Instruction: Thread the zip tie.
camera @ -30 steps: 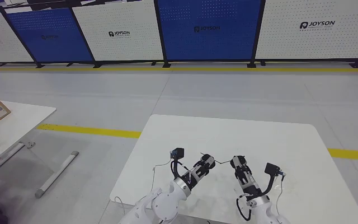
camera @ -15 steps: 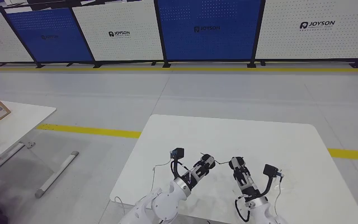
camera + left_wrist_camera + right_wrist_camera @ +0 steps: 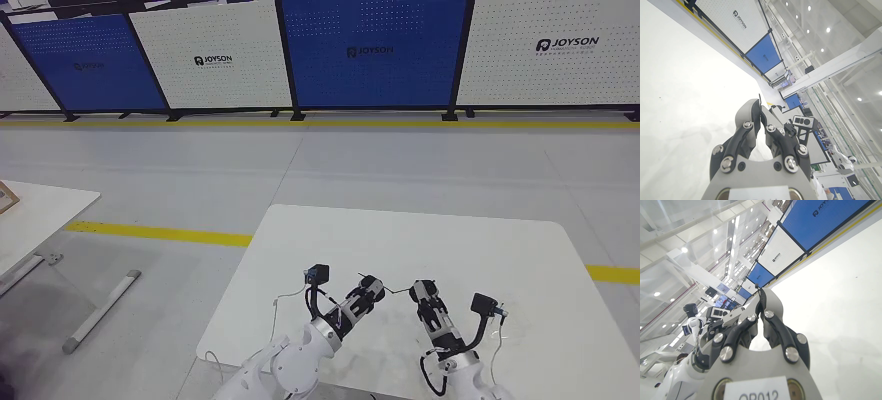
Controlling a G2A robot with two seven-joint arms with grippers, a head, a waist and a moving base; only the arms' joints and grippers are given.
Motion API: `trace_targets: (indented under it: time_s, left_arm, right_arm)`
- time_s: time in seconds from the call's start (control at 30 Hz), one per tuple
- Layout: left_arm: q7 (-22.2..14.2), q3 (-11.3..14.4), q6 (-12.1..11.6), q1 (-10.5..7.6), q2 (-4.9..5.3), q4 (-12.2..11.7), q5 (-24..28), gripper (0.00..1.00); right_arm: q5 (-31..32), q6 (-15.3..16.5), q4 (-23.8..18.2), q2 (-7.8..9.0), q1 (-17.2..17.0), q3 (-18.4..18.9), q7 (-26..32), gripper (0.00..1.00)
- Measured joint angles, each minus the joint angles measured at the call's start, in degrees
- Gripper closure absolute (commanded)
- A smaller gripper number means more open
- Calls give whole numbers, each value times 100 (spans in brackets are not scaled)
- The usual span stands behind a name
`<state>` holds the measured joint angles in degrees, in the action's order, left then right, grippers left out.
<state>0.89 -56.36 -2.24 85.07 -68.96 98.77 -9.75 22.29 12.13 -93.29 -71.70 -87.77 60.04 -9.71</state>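
A thin black zip tie (image 3: 397, 290) spans the short gap between my two grippers, a little above the white table (image 3: 420, 240) near its middle. My left gripper (image 3: 368, 288) is shut on one end. In the left wrist view a short tip of the zip tie (image 3: 759, 97) pokes out past the left gripper (image 3: 759, 108). My right gripper (image 3: 422, 290) is shut on the other end. In the right wrist view the square head of the zip tie (image 3: 756, 286) stands just beyond the right gripper (image 3: 762, 294).
The white table stretches bare beyond the grippers toward its far edge. A second white table (image 3: 40, 215) stands off to the left across the floor. Blue and white partition panels (image 3: 370, 50) line the back of the room.
The right arm has come down slightly. The left arm has kept still, and both grippers stay shut on the zip tie.
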Motion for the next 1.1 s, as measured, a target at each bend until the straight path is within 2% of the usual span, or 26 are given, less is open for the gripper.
trace_targets:
  time_s: [0.13,0.4,0.7,0.83,1.1]
  left_arm:
    - [122,37,25,-20,-55,-20,433,100]
    - [76,-54,-175,-15,-95,-28,1031,100]
    - [-125,-148,-337,24,-111,-39,1483,100]
    - [-138,-173,-364,19,-119,-54,1557,100]
    - [-174,-134,-392,-17,-136,-117,1425,100]
  right_arm:
    - [-3,5,-14,-34,11,-26,-91,100]
    - [35,27,141,-133,135,-205,-264,100]
    - [-246,572,365,-221,178,-203,-611,100]
    - [-306,667,389,-235,153,-147,-606,100]
    - [-174,544,280,-252,85,-49,-502,100]
